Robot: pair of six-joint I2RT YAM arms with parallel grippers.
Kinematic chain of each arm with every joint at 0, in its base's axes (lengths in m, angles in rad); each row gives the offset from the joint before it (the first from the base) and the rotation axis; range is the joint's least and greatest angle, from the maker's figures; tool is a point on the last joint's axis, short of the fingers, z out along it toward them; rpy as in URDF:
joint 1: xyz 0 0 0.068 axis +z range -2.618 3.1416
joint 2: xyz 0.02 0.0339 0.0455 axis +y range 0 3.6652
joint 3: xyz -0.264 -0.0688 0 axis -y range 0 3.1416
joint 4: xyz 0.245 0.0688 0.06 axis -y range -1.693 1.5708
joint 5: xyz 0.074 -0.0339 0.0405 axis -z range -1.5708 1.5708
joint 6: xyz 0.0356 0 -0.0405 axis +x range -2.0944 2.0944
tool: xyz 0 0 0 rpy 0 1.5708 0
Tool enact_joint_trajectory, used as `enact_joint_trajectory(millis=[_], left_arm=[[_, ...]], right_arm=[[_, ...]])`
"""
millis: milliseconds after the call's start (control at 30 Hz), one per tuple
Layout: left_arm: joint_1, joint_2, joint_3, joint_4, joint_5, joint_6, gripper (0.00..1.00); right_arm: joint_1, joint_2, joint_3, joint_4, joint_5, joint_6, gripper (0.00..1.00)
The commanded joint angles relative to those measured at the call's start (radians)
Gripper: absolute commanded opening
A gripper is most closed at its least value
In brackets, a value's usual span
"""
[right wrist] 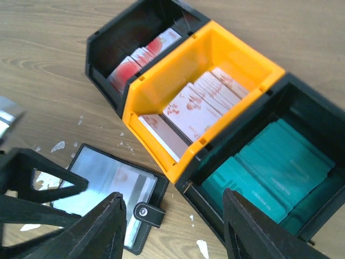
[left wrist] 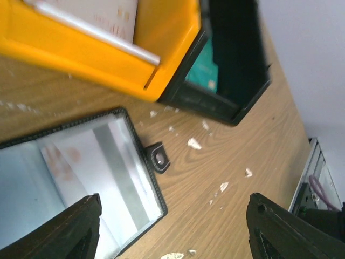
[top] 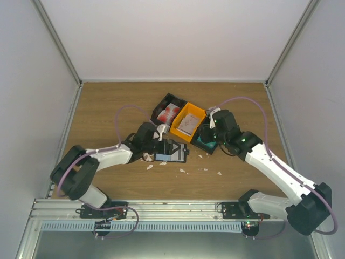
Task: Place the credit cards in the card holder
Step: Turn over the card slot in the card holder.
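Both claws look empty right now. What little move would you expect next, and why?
Probably the right gripper lowers into the black bin to pinch one of the teal cards. Its jaws stand open and empty above that stack, while the card holder lies open, with the open left gripper over it.

Lab robot cell: white walls [top: 172, 38], aluminium frame [top: 59, 43].

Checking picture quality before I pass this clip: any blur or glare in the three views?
Left wrist: the orange bin up close is soft, and the card holder shows pale glare on its clear sleeves. Right wrist: sharp on the teal cards, same sheen on the card holder. Top external: even light, white scraps barely resolved.
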Motion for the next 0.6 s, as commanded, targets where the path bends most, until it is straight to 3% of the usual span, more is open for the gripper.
enact_joint_trajectory(millis=[0, 267, 400, 567], left_arm=[[-0.009, -0.160, -0.069, 0.088, -0.149, -0.048, 0.77], [-0.009, -0.356, -0.158, 0.080, -0.298, -0.070, 0.84], [-0.009, -0.364, -0.181, 0.093, -0.280, -0.097, 0.80], [-0.009, -0.313, -0.188, 0.184, -0.183, -0.136, 0.71]], right_arm=[[-0.012, 0.002, 0.068, -0.066, -0.022, -0.132, 0.52], [-0.027, 0.075, 0.104, -0.168, 0.019, -0.182, 0.64], [-0.145, 0.137, 0.103, -0.234, -0.040, -0.238, 0.63], [-0.163, 0.249, 0.142, -0.286, -0.077, -0.366, 0.59]])
